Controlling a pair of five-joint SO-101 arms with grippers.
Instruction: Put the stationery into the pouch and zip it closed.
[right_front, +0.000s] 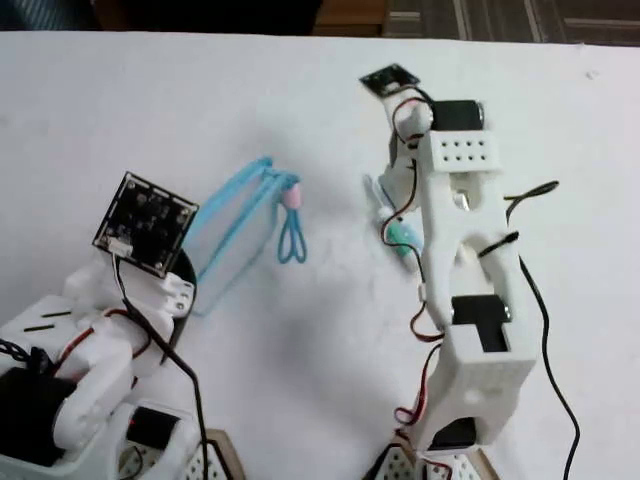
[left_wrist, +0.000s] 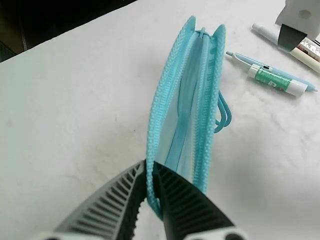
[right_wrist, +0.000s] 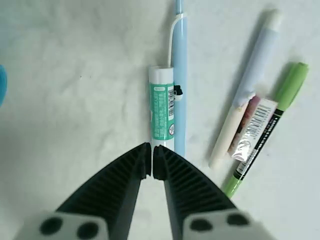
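Left gripper (left_wrist: 150, 175): fingers clamped on the pouch (left_wrist: 172, 115) rim. Right gripper (right_wrist: 151, 161): fingers almost together, tips apparently touching the glue stick (right_wrist: 162, 107) end, beside the pen (right_wrist: 180, 50).

**Both arms out, jaws closed**

Left arm (right_front: 95, 340) folded, low, at the near left. Left gripper (left_wrist: 150, 171) pinched tight on the pouch (left_wrist: 185, 100) rim. Right arm (right_front: 465, 260) stretched forward, wrist tipped down. Right gripper (right_wrist: 151, 160) jaws pressed together, nothing between them.
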